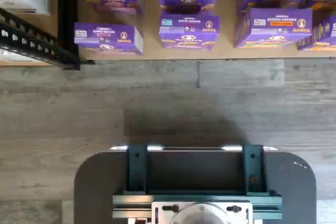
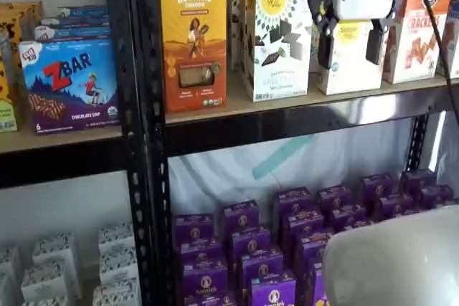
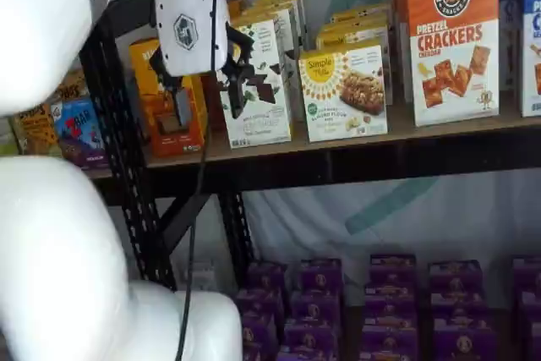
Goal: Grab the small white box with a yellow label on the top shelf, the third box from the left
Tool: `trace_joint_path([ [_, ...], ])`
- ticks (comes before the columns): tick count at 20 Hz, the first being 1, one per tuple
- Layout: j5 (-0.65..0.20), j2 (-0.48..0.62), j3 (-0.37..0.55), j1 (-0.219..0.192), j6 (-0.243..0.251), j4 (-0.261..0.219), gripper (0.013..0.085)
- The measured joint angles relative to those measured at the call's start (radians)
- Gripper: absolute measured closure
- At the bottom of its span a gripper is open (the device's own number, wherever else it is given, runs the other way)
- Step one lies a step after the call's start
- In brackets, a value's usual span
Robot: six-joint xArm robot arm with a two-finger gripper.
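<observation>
The wrist view looks straight down on the floor (image 1: 210,108). Both shelf views face the top shelf (image 2: 301,116) (image 3: 338,162) frontally, one obliquely, sharing its boxes.

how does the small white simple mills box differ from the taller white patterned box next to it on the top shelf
The small white box is clearly shorter than the taller white box. The small white box shows a cookie photo on a plain front; the taller white box carries a black geometric pattern. In a shelf view the hand hangs in front of the small white box, not the taller white box. Both stand upright with a round yellow logo.
</observation>
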State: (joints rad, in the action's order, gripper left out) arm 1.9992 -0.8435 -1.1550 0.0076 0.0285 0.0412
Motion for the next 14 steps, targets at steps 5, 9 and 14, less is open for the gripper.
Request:
trace_joint_path([
  [5, -0.04, -0.025, 0.025, -0.053, -0.03, 0.061, 0.013],
  [9, -0.046, -0.025, 0.029, -0.043, -0.027, 0.045, 0.013],
  [14, -0.067, -0.021, 0.036, -0.015, -0.02, -0.01, 0.013],
])
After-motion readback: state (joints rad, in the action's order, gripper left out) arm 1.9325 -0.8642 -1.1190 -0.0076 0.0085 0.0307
